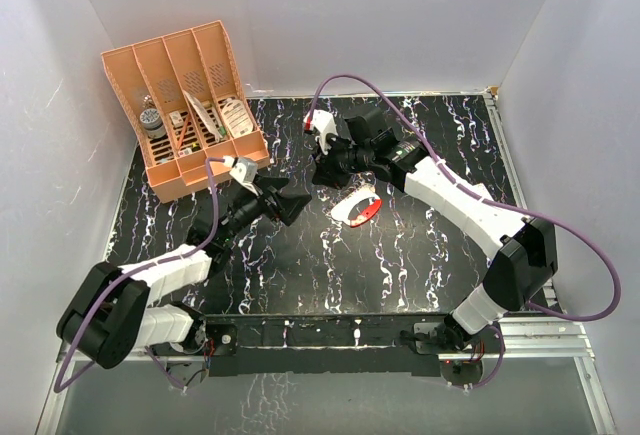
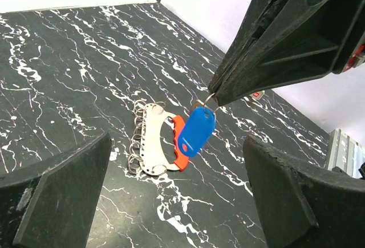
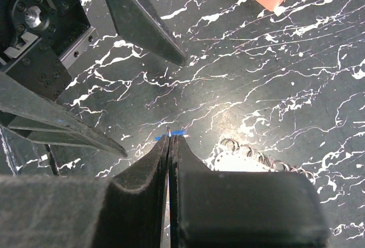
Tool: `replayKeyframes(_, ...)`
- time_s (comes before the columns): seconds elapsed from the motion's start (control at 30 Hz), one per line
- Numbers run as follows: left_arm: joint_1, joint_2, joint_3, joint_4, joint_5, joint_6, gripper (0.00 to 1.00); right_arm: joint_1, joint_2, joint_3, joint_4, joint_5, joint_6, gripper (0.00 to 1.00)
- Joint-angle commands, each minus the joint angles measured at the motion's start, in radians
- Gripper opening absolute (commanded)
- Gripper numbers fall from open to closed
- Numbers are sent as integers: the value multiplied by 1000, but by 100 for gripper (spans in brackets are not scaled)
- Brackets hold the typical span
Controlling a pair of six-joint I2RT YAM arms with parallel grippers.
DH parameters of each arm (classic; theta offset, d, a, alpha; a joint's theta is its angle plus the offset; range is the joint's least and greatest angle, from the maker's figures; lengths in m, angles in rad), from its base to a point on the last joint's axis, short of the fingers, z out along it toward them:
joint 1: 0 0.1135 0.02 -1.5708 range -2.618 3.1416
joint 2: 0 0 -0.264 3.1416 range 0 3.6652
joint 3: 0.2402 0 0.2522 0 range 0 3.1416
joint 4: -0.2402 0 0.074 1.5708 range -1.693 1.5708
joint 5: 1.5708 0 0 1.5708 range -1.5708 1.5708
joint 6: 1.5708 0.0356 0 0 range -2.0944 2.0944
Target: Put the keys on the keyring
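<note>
— Right gripper (image 2: 219, 95) is clamped tight on the thin metal bit at the top of the key (image 2: 197, 131), so the blue head dangles free above the table (image 2: 68, 60).
— And the keyring (image 2: 158, 141)?
— It lies flat on the table under and just past the key. The pale side carries a row of small rings (image 2: 137, 145), and the red side faces the other way. Nothing holds it.
— Left gripper (image 1: 291, 202)?
— Spread wide and empty, facing the hanging key.
— So what could go wrong?
— The pinch has very little metal to bite on. I'd judge a nudge from the left gripper could twist the key out and drop it. The head can swing too, so aiming it at the loop is loose work. And the keyring, unpinned, would likely skate across the smooth top if the key pushes at it first.
</note>
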Motion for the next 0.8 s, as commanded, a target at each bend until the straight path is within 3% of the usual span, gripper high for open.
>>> replayKeyframes(0.0, -21, 15, 19, 65, 7, 45, 99, 4, -7, 57, 30, -35, 11, 0)
replayKeyframes(0.57, -114, 52, 78, 4, -173, 151, 96, 19, -9, 52, 38, -43, 21, 0)
replayKeyframes(0.77, -125, 62, 85, -12, -238, 173, 82, 22, -15, 51, 33, -45, 20, 0)
